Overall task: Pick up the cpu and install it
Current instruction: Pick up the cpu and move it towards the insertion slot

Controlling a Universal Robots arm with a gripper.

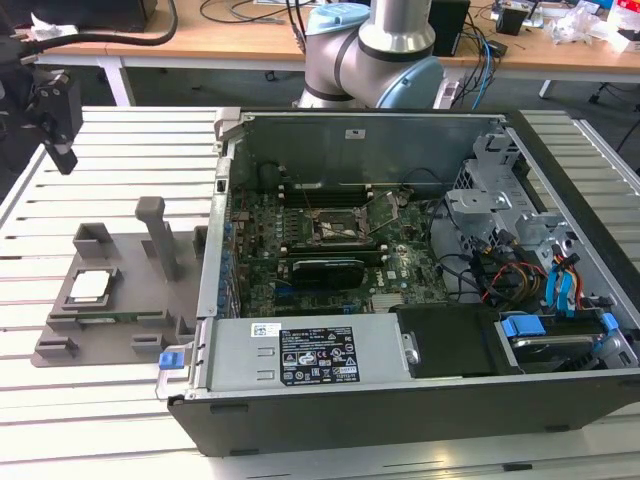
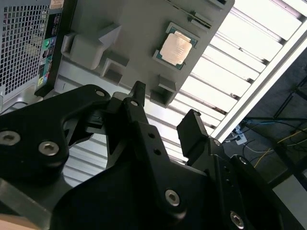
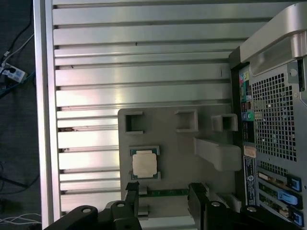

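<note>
The cpu [image 1: 90, 285] is a small silver-topped square chip lying flat in a recess of the grey fixture plate [image 1: 130, 265], at the exterior view's left. My gripper [image 1: 62, 150] hangs high above the slatted table, behind and above the fixture, well apart from the chip. In both wrist views the cpu [image 2: 178, 48] [image 3: 144, 164] lies beyond the black fingers. The gripper [image 2: 165, 108] [image 3: 164, 189] is open with nothing between its fingers. The motherboard socket [image 1: 338, 225] sits inside the open computer case with its metal lid [image 1: 385, 208] raised.
The open computer case [image 1: 350, 120] lies on the aluminium slat table [image 1: 110, 160], just to the exterior view's right of the fixture. An upright grey post [image 1: 155, 235] and raised blocks stand on the fixture. The arm's base [image 1: 375, 50] rises behind the case. Cables fill the case's right side.
</note>
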